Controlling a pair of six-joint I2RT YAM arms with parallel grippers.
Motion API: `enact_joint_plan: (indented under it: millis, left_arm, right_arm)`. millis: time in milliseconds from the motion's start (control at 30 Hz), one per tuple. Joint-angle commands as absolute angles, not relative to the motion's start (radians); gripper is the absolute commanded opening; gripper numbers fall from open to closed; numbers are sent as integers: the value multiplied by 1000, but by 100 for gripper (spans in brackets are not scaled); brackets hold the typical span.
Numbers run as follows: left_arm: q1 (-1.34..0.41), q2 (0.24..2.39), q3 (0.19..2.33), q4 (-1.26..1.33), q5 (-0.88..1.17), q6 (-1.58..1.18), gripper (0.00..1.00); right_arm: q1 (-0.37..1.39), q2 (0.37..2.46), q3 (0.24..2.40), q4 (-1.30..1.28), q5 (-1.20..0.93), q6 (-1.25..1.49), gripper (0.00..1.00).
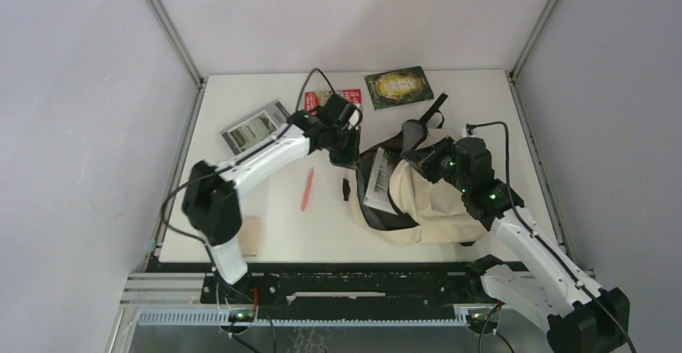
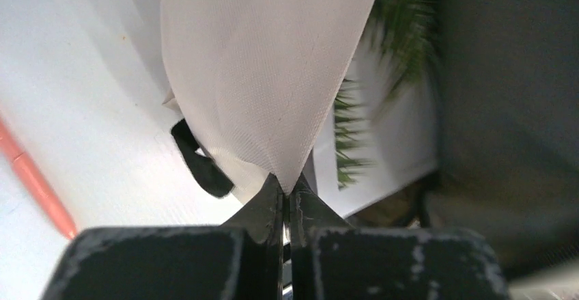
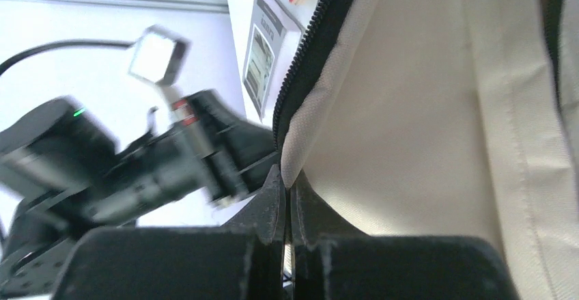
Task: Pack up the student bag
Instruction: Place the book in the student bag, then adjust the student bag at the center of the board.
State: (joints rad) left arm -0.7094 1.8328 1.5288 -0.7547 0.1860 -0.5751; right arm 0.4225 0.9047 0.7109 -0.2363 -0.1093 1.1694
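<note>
Student bag [image 1: 438, 204] lies centre-right in top view, mouth facing left w/ a white book [image 1: 380, 178] in the opening. L gripper [image 2: 288, 189] is clamped on a cream fabric fold at the bag's left edge. R gripper [image 3: 287, 177] is pinched tight on the rim by the black zipper [image 3: 311, 61]. Orange pen [image 1: 307, 188] lies left of bag on table [image 1: 322, 236].

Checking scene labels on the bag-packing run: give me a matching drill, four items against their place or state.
1 green book
2 grey book
3 orange pen
4 left pincer

A shut on student bag fabric
B far edge of the table, right of the red book
C nearest the table's left edge
D lying flat, close to the bag's left side in the top view

Pairs: 1-B, 2-C, 3-D, 4-A
</note>
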Motion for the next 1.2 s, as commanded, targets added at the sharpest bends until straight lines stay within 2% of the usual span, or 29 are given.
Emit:
enact_joint_plan:
  millis: [0,133,300,567,767,967,1167]
  left_arm:
    - [-703,1676,1596,-809,220,-528,0]
    - [-704,1727,1624,-870,253,-529,0]
    - [-714,1675,1646,-869,221,-515,0]
    - [-675,1716,1547,-816,264,-544,0]
    - [-648,1736,1457,-760,261,-561,0]
    - [-636,1792,1429,-784,194,-537,0]
    - [-636,1766,1447,-808,84,-511,0]
  right_arm:
    - [379,843,716,-258,-76,1088,0]
    - [372,842,717,-263,-92,1035,0]
    - [422,900,719,-179,-184,941,0]
    - [583,1230,875,-265,-209,836,0]
    - [639,1360,902,-211,-224,858,0]
    - [618,1287,902,-290,-127,851,0]
    - [548,1040,886,-391,-14,816,0]
